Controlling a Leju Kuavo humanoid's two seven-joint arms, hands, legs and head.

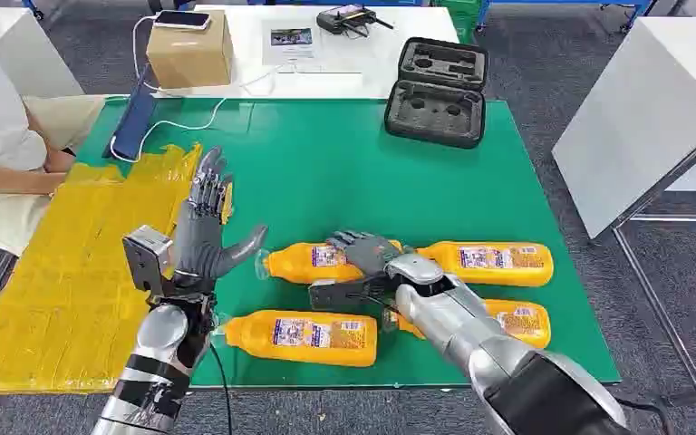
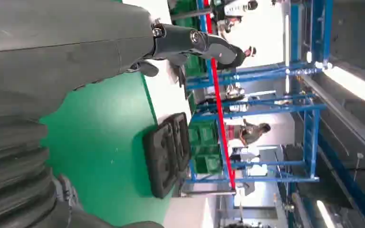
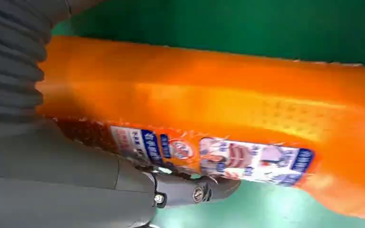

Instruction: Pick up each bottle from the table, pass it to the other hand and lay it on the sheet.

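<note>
Right hand (image 1: 362,252) wrapped over orange bottle (image 1: 313,262) lying on green counter (image 1: 326,163), left hand (image 1: 207,227) raised with fingers spread, holding nothing, beside yellow sheet (image 1: 72,272), three more bottles nearby

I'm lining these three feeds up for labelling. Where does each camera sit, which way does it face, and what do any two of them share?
Head view: high on the body, looking forward and down at the green table; both silver arms, left hand and right hand show.
Left wrist view: behind the left hand, facing across the table to the black foam case.
Right wrist view: behind the right hand, close against an orange bottle.
Shared: head and left wrist views both show the case.
</note>
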